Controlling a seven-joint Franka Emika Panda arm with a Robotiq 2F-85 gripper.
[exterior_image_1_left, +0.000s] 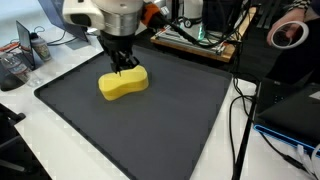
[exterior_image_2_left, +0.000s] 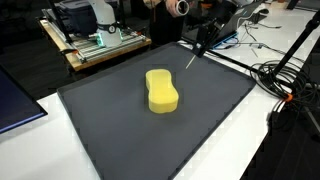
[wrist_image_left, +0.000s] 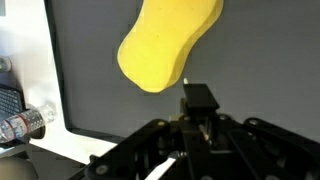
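One yellow sponge (exterior_image_1_left: 123, 84) is shown mid-frame, well inside the mat's (exterior_image_1_left: 175, 125) edges; the hand (exterior_image_1_left: 122, 66), pinched together, is held nearby.

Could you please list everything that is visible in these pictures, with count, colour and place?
sponge: one, yellow, flat on the mat
mat: one, dark grey, on the table
table: one, white, under the mat
cables: several, black, on the table beside the mat
board: one, wooden, carrying electronics, behind the mat
arm: one, white, above the mat
fingers: black, shut, apart from the sponge
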